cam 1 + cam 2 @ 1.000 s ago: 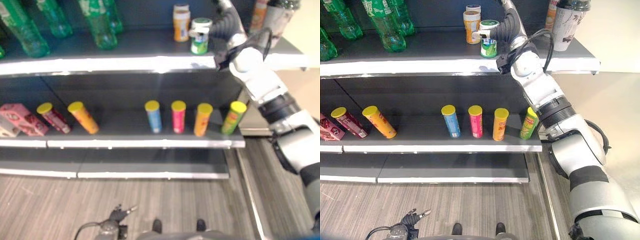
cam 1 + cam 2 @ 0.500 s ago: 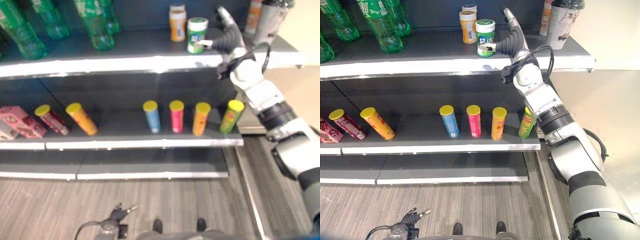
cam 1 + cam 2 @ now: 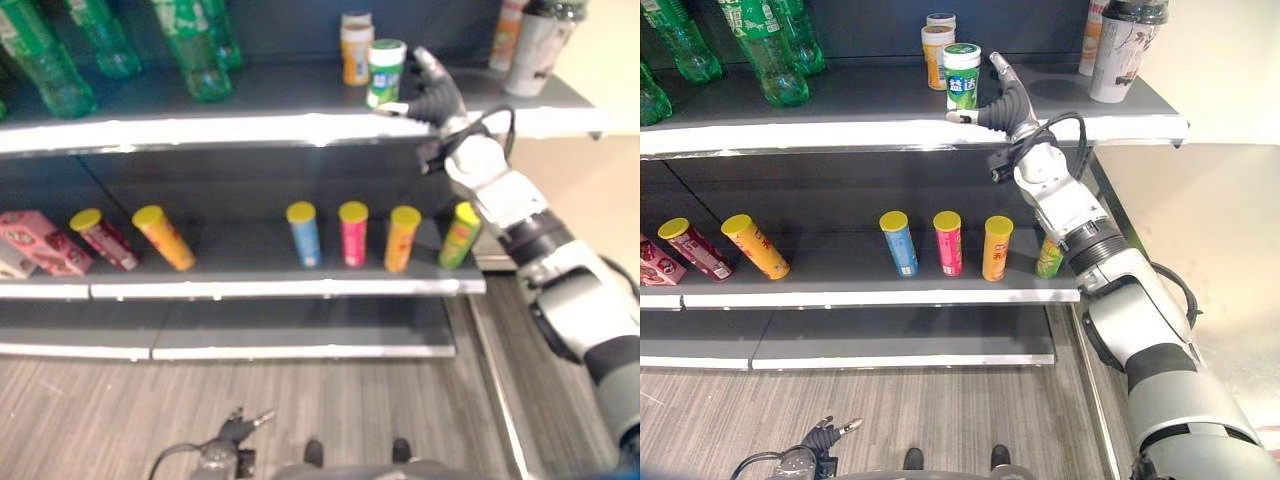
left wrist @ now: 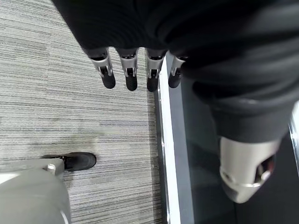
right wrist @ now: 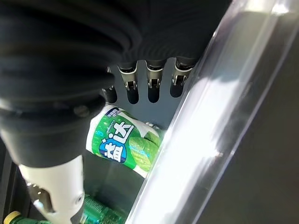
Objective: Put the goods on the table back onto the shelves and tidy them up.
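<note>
Fingers [image 5: 153,88] of right hand [image 3: 1002,100] seen straight and spread, nothing grasped; hand set at front edge of top shelf [image 3: 840,130], just right of green-and-white tub [image 3: 962,76], apart from it. Thumb seen reaching left along shelf edge, just below tub.

Tub: upright, white lid, stood on top shelf near front. Orange jar [image 3: 935,52] located just behind and left of tub, w/ second jar behind it.

Green bottles [image 3: 765,50]: grouped at left end of top shelf, upright.

Two cups [image 3: 1125,45]: placed at right end of top shelf.

Middle shelf [image 3: 880,295], L to R: pink cartons [image 3: 40,240] at far left; two tubes w/ yellow lids stood upright (red [image 3: 695,248], orange [image 3: 755,245]); then four upright tubes w/ yellow lids — blue [image 3: 899,243], pink [image 3: 947,243], orange [image 3: 995,248], green [image 3: 1050,257], last one partly hidden behind right arm.

Left hand [image 4: 135,70]: hung low over grey striped floor [image 4: 70,116], fingers straight and relaxed, nothing held.
</note>
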Motion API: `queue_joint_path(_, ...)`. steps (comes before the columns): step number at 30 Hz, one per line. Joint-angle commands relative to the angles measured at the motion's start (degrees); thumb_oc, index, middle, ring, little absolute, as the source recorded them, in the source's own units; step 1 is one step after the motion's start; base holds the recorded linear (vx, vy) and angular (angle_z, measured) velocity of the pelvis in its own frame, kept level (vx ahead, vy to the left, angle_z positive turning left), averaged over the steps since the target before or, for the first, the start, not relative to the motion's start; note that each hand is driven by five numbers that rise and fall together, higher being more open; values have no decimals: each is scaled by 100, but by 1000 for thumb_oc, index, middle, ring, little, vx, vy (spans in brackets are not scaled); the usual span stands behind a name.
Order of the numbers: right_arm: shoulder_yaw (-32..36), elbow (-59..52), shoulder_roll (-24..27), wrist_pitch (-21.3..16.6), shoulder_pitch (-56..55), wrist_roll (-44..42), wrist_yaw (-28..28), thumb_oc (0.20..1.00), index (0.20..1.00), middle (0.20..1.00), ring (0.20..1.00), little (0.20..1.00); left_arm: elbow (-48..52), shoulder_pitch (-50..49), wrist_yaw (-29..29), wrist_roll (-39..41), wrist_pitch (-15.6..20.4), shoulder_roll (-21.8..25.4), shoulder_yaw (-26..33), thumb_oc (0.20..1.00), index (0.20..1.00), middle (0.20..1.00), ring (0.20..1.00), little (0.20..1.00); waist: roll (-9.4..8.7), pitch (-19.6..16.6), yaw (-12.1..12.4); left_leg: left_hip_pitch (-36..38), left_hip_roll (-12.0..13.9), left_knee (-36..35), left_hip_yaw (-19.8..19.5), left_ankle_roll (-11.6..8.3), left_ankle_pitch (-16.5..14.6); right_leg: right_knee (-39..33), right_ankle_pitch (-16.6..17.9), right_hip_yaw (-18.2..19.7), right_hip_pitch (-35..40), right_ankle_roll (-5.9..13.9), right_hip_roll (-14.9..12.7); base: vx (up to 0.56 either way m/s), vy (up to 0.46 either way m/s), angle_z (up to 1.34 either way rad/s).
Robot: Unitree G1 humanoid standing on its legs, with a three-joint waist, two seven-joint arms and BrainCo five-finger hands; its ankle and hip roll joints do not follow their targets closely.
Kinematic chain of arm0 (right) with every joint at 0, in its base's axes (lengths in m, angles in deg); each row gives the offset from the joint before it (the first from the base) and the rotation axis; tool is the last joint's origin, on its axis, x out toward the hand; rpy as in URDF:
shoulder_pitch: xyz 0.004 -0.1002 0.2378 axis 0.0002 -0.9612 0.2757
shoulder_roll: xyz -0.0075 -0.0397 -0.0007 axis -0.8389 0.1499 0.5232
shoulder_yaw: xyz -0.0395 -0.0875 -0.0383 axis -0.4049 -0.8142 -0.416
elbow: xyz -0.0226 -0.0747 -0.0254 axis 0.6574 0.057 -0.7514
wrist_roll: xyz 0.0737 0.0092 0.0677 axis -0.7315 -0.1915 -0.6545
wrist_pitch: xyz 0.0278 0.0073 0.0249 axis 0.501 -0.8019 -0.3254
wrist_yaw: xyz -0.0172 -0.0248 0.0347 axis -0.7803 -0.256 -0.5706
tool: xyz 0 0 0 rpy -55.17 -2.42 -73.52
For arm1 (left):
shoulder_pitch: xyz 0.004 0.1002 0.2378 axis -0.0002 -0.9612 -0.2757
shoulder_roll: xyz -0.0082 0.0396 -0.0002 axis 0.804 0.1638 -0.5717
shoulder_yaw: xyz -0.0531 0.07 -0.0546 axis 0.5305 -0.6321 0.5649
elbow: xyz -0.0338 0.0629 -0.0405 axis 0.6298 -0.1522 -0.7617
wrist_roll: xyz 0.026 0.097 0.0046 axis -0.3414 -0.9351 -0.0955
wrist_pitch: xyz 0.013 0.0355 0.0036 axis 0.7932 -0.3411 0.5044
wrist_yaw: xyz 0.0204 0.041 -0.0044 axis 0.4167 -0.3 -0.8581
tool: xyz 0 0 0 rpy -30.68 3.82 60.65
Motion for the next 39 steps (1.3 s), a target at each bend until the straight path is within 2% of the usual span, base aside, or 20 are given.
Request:
queue_joint_path(1,-67,218,-44,-153,517,36,34,1000,1000,1000,1000,1000,-228,405,-93,144,56,409,66,1000,1000,1000,1000,1000,-343,33,151,372,236,46,467,-278,-790,51,-459,-104,167,378,-466,0,0,0)
queue_joint_path(13,124,36,32,-73,391,324,114,1000,1000,1000,1000,1000,-275,425,-101,144,42,466,158,1000,1000,1000,1000,1000,-388,35,195,324,138,46,485,-212,-817,67,-392,-102,106,451,-572,-1,34,0)
queue_joint_path(39,88,-10,-212,-88,337,277,64,1000,1000,1000,1000,1000,-225,414,-161,208,22,459,231,1000,1000,1000,1000,1000,-460,48,234,406,69,46,587,-137,-886,70,-341,-31,110,515,-660,0,5,0)
